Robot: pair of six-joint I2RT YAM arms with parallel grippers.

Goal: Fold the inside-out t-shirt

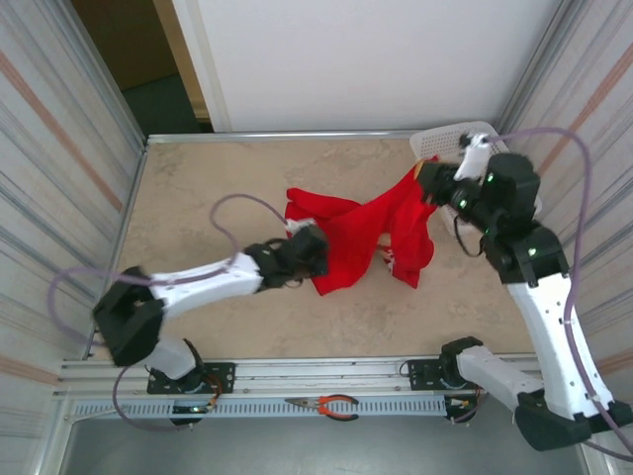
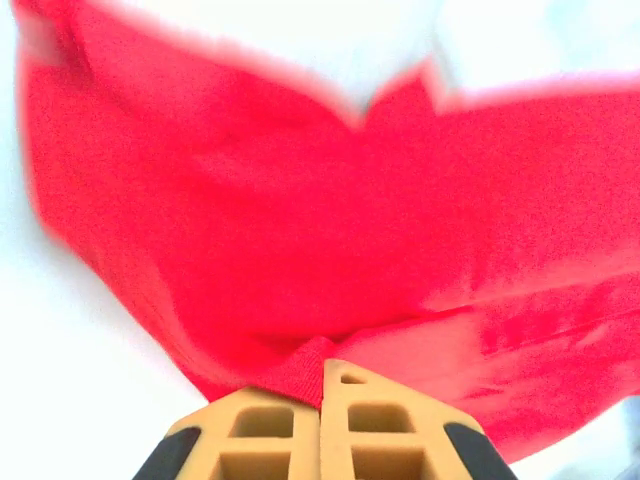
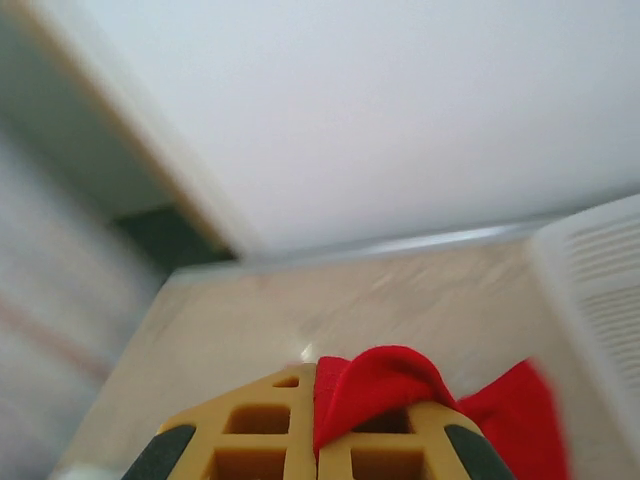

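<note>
Red shirt (image 1: 361, 233): my left gripper (image 2: 322, 372) pinches its edge (lifted above the table (image 1: 198, 198)), my right gripper (image 3: 315, 385) pinches a raised fold.

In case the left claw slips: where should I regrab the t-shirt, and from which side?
Probably the ribbed edge of the t-shirt, where the left claw is shut now, coming low from the left: that thick band lies at the cloth's open left border.

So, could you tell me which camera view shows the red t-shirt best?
The top external view: nearly the whole t-shirt shows, crumpled. The left wrist view gives blurred red cloth up close; the right wrist view, a small pinched fold.
</note>
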